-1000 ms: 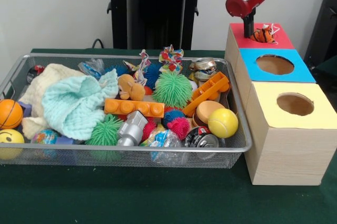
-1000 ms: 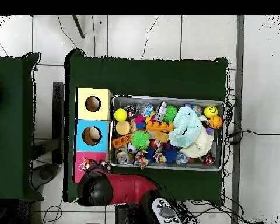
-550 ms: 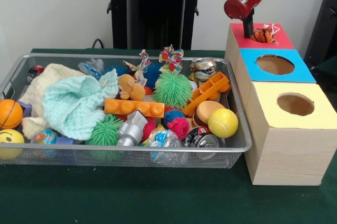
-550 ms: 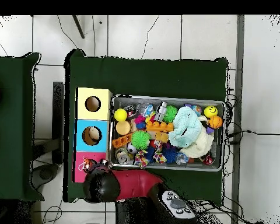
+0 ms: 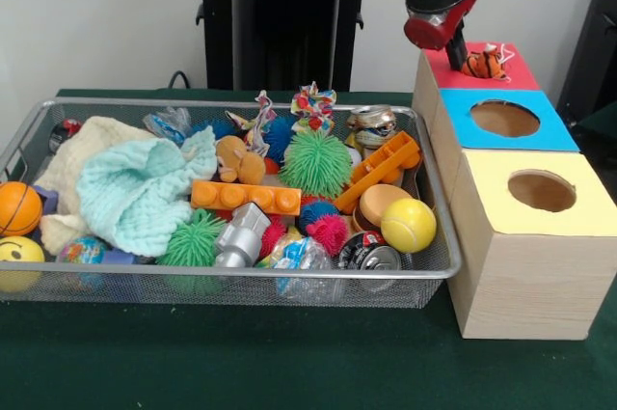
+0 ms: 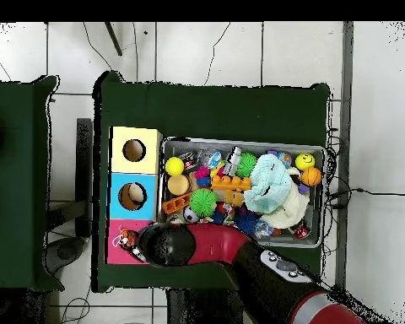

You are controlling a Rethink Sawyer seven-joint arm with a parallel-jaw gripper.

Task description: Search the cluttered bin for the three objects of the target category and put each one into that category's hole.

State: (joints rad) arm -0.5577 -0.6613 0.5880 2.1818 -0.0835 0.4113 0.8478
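**A:** Since the earlier frame the gripper has stayed at the red box, and it now hangs tilted at the box's bin-side edge. Front to back: yellow ball (image 5: 408, 225) and crushed can (image 5: 369, 253) sit nearest in the mesh bin (image 5: 439, 265), orange brick (image 5: 245, 198) mid-bin, green spiky ball (image 5: 315, 163) behind it.

**B:** And the tiger toy (image 5: 482, 63)?

**A:** Sitting on the red box (image 5: 516, 77) at its hole, looks perched on top rather than dropped through. It's just to the side of the gripper, away from the bin.

**B:** Fingers?

**A:** Can't tell, only a dark stub shows. From above the arm (image 6: 206, 245) covers that bin corner.
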